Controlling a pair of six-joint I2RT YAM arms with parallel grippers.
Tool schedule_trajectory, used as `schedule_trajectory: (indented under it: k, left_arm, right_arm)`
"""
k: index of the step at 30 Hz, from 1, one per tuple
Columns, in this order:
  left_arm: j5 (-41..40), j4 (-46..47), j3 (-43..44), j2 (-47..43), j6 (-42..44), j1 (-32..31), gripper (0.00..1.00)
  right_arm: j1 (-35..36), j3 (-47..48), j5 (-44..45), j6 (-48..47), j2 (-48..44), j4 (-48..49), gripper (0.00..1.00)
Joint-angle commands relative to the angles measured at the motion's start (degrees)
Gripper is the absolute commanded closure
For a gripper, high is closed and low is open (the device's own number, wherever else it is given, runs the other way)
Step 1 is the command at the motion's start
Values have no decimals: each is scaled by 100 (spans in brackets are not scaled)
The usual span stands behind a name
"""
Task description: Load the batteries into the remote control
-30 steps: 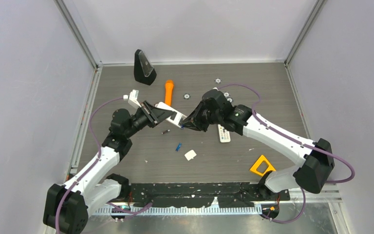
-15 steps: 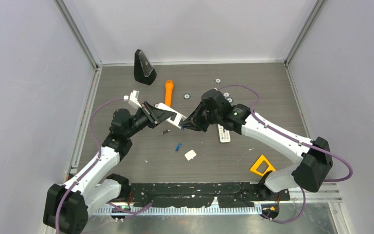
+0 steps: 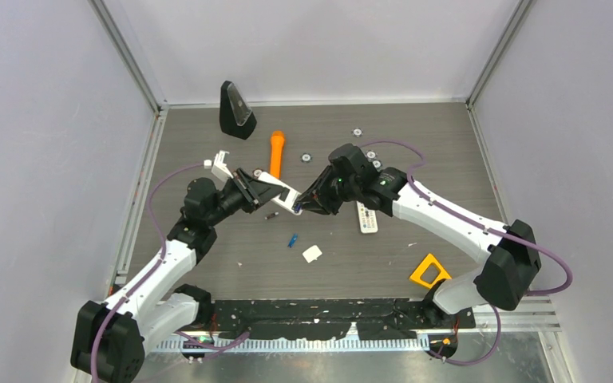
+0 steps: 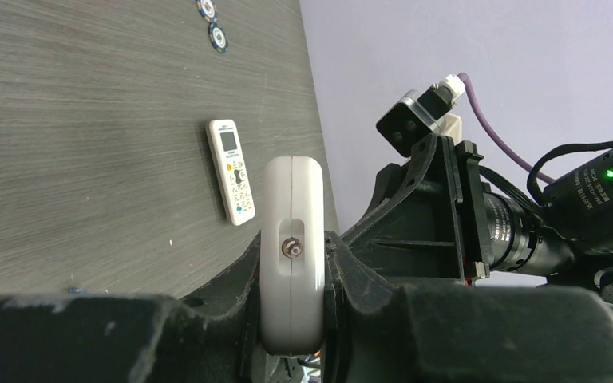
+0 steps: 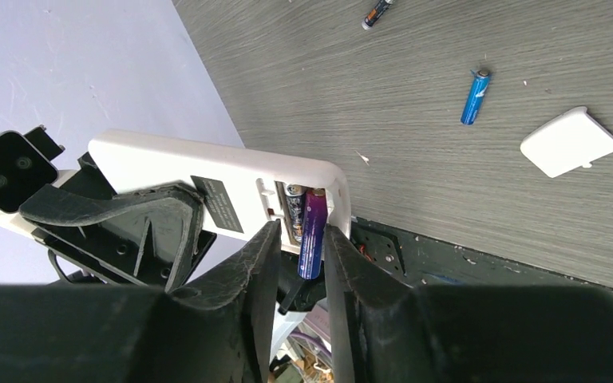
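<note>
Loosely, right end effector (image 5: 302,243) brackets purple battery (image 5: 314,227) at remote control (image 5: 207,171).

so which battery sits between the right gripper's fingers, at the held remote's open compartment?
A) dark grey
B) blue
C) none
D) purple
D: the right wrist view shows the purple battery between the fingers of the right gripper, at the open bay of the remote. The blue battery lies loose on the table.
</note>
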Motion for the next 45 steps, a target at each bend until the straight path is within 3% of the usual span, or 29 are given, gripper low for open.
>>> schedule_trajectory:
  k: [1,20,21,24,25,28,32,38,45]
  left_arm:
    - [-18,141,261,-6,-186,-27,100]
    - [142,-461,510,347,-555,-14,100]
    - [226,-452,517,361,-552,-6,100]
    - [676,-500,608,474,-470,25,100]
    - [842,-538,643,514,-421,31,100]
    - [1400,-662,758,665,-237,26,100]
    - [1953,-757,838,769,8,30,100]
    - [2367,-349,852,954,-114,30,100]
    - [2319,-225,853,1063,-196,30,100]
  right_arm:
    - [-27,228,-49,154,12,14,66]
    - [-262,8,48,-360,-778,20,46]
    - [-298,17,22,-741,-859,24,39]
    - [-509,162,-144,-2362,-985,-22,7]
    - [-545,188,-199,-2728,-1021,-68,2]
    - [-657,108,-309,-4244,-1286,-97,4]
    - [-667,58,-1059,-5451,-1359,-171,5]
    - [-613,-35,-1749,-5878,-1260,-255,5]
    - [-198,173,-1539,-6234,-906,-669,5]
